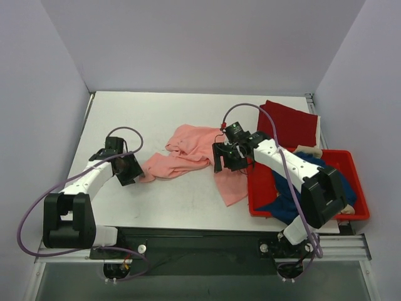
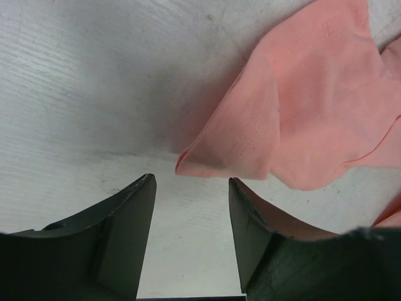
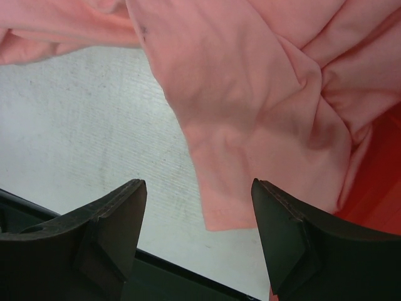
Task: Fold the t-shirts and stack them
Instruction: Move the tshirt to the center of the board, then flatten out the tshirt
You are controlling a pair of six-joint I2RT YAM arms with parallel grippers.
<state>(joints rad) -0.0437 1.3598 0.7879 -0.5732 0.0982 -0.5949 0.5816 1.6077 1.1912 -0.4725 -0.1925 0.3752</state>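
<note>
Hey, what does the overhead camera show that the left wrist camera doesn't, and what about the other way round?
Only the overhead view: the right gripper over the salmon-pink t-shirt, the dark red t-shirt at the far right, and the navy blue t-shirt in the red tub. Only the left wrist view: the stitching along the shirt's folded edge, whose corner lies just ahead of the open fingers, not between them. Both: the salmon-pink t-shirt, the left gripper and the white table.
</note>
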